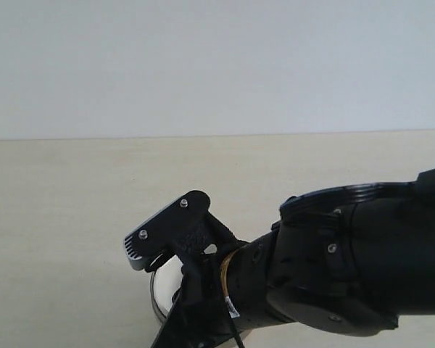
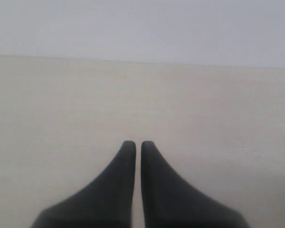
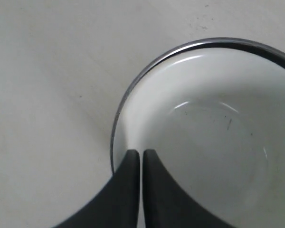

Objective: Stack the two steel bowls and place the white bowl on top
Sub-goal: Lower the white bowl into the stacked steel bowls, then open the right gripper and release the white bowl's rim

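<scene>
The white bowl [image 3: 204, 133] sits nested inside a shiny steel bowl, of which only the thin rim [image 3: 218, 43] shows around it. A second steel bowl cannot be made out. My right gripper [image 3: 141, 152] is shut, its tips hanging over the white bowl's inner wall just inside the rim, with nothing between them. In the exterior view the right arm [image 1: 348, 261] reaches in from the right and covers most of the bowls; a slice of the white bowl [image 1: 168, 281] and the steel wall [image 1: 158, 304] show beneath it. My left gripper [image 2: 138, 143] is shut over bare table.
The pale wooden table [image 1: 72, 210] runs back to a plain light wall [image 1: 217, 65]. No other objects show in any view. The left arm is out of the exterior view.
</scene>
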Motion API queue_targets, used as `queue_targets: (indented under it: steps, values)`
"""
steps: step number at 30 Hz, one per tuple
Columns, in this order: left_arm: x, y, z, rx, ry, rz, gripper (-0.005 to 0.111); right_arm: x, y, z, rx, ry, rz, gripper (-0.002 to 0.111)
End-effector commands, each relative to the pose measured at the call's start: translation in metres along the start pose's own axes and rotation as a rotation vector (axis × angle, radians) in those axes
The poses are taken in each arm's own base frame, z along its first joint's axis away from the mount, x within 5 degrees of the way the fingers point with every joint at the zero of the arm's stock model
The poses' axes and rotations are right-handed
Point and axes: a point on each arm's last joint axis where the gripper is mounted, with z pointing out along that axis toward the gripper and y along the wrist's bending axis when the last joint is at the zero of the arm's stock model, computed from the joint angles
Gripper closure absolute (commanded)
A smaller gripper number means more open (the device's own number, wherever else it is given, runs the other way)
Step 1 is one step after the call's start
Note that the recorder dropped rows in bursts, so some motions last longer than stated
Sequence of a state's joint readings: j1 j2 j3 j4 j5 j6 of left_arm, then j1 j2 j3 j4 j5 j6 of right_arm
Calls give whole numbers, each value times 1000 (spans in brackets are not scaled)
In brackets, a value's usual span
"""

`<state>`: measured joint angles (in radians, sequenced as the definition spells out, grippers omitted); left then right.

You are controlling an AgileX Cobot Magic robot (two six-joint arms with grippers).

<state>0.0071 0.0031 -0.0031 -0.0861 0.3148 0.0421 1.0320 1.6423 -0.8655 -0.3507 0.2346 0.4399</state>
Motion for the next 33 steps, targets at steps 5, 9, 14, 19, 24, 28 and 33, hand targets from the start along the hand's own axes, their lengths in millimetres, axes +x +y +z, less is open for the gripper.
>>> queue_targets:
  steps: [5, 9, 14, 19, 24, 28, 33]
  values:
    - [0, 0, 0, 5, -7, -4, 103, 3, 2, 9, -14, 1, -5, 108]
    - [0, 0, 0, 5, -7, -4, 103, -6, 3, -4, -35, -79, -2, 108]
    - [0, 0, 0, 5, -7, -4, 103, -15, 2, -22, -35, -143, -27, 108]
    - [0, 0, 0, 5, -7, -4, 103, -10, -4, -22, 3, -82, -19, 108]
    - [0, 0, 0, 5, -7, -4, 103, 4, -15, -22, 109, 77, -88, 108]
    - [0, 0, 0, 5, -7, -4, 103, 9, -18, -23, 141, 135, -87, 108]
    - [0, 0, 0, 5, -7, -4, 103, 8, -18, -23, 137, 125, -90, 108]
